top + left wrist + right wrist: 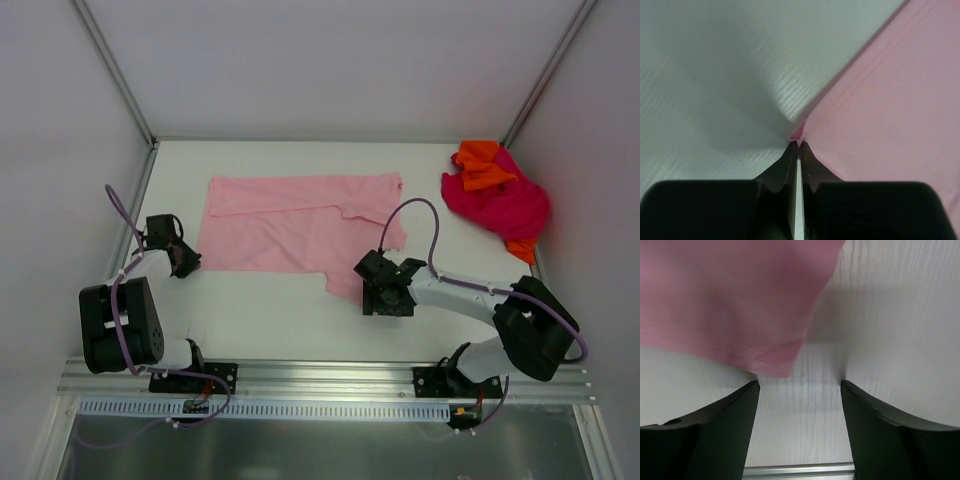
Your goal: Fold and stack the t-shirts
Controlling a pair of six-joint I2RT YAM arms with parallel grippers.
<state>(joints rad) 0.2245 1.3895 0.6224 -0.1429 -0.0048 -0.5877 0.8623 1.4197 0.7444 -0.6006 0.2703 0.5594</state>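
Left tool point(184, 258) and right tool point(388, 296) work a tabletop point(270, 315) where the pink shirt point(290, 225) lies spread, partly folded. The red shirt point(505, 205) and orange shirt point(480, 165) sit heaped far right. Left tool pinches its near-left corner. Right tool gapes, holding nothing, with the hem just ahead. Next, it likely grips that hem and folds.

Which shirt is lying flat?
The light pink t-shirt, spread out wide. The magenta-red t-shirt and orange t-shirt sit crumpled together at the far right.

Near table point(270, 325) lies bare; crumpled t-shirts point(497, 205) crowd the far-right corner.
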